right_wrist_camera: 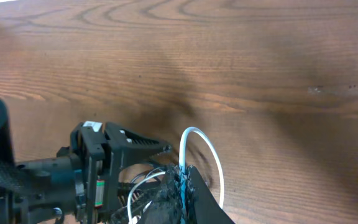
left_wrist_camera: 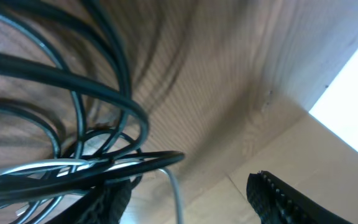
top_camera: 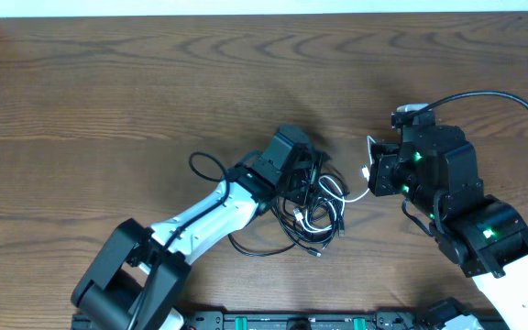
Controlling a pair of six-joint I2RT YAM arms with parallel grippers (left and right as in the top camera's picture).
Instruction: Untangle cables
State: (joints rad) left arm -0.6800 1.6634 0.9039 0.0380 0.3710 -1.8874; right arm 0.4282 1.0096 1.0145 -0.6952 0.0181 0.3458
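Note:
The cables lie in a tangle (top_camera: pixel 314 215) at the table's centre, with one black loop (top_camera: pixel 205 165) trailing left. The white cable (top_camera: pixel 351 194) runs from the tangle to the right. My right gripper (top_camera: pixel 371 172) is shut on it. In the right wrist view the white cable (right_wrist_camera: pixel 199 134) arcs up out of the closed jaws (right_wrist_camera: pixel 184 180). My left gripper (top_camera: pixel 302 179) hangs over the tangle. In the left wrist view its fingers (left_wrist_camera: pixel 191 190) are wide apart, black cable loops (left_wrist_camera: pixel 73 81) lie across the left finger, and a pale cable (left_wrist_camera: pixel 176 193) passes between them.
The dark wooden table (top_camera: pixel 154 82) extends far and left of the tangle. A thick black robot wire (top_camera: pixel 521 105) arcs over the right arm. The left arm's gripper body (right_wrist_camera: pixel 98 168) sits close to my right jaws. A mounting rail (top_camera: pixel 291 322) runs along the front edge.

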